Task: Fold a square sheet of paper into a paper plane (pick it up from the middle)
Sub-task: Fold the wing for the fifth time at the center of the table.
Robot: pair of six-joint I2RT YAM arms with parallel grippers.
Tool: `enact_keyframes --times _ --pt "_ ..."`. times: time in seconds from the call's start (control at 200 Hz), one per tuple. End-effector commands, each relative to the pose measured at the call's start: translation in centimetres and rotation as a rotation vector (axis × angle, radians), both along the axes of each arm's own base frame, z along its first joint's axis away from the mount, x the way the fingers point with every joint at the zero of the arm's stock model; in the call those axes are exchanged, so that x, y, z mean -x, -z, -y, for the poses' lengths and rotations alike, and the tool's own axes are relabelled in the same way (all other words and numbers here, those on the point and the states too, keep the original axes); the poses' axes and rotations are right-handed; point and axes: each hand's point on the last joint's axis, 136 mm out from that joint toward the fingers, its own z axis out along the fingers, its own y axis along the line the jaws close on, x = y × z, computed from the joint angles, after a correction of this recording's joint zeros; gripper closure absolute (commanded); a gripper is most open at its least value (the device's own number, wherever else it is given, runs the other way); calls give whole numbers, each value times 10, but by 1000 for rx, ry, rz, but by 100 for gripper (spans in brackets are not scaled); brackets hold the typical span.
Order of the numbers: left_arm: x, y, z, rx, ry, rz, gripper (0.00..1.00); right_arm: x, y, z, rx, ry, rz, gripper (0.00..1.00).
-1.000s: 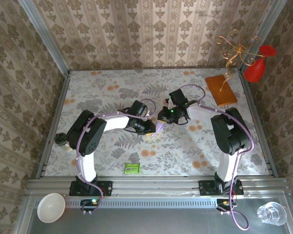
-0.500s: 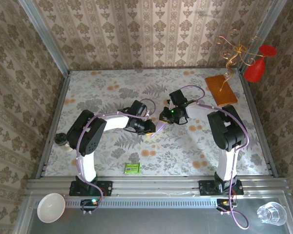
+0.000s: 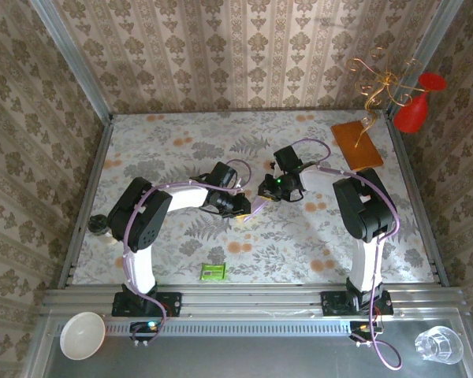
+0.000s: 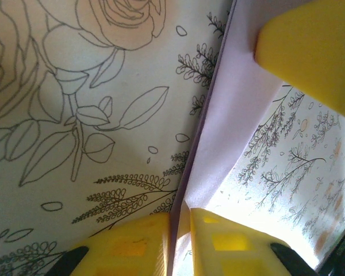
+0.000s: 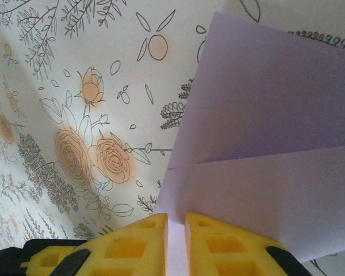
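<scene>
Top external: square sheet of paper [image 3: 257,207] at centre of table [image 3: 173,153]; left gripper [image 4: 179,230] at its 9 o'clock, right gripper [image 5: 176,227] at 2 o'clock, neither clamped on it. Mid-fold, likely; next needs edges aligned, then a crease.

We looked into a robot test cell dressed as a home, not a lived-in room. Its walls [image 3: 244,55] were flat panels of damask wallpaper set in bare aluminium framing [image 3: 71,59], and the surface [image 3: 165,142] wore a floral print. The left arm [image 3: 142,216] and the right arm [image 3: 366,209] were bolted to a metal rail [image 3: 252,299] at the near edge. A red vase [image 3: 416,106], a gilt wire ornament [image 3: 376,79], a white bowl [image 3: 82,335] and a glass [image 3: 439,344] stood at the margins.
</scene>
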Motion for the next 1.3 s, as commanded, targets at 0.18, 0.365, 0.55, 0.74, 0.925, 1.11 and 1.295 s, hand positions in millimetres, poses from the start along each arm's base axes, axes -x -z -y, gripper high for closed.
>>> enact_keyframes --times 0.18,0.365,0.55,0.74,0.925,1.11,1.295 --pt "19 35 -16 -89 1 -83 82 -1 12 2 9 -22 -22 82" --pt "20 36 -16 -91 1 -88 84 0 15 3 23 -32 -33 82" --pt "20 35 -16 -89 2 -89 84 1 20 9 65 -29 -57 82" --pt "14 13 -14 -68 -4 -51 83 7 31 15 111 -31 -100 82" --pt "-3 -28 -12 -31 -38 47 69 11 35 17 121 -39 -117 83" --pt "-11 -41 1 15 -18 85 73 11 36 16 115 -41 -121 83" --pt "-10 -42 27 74 42 68 85 13 38 14 105 -44 -132 86"
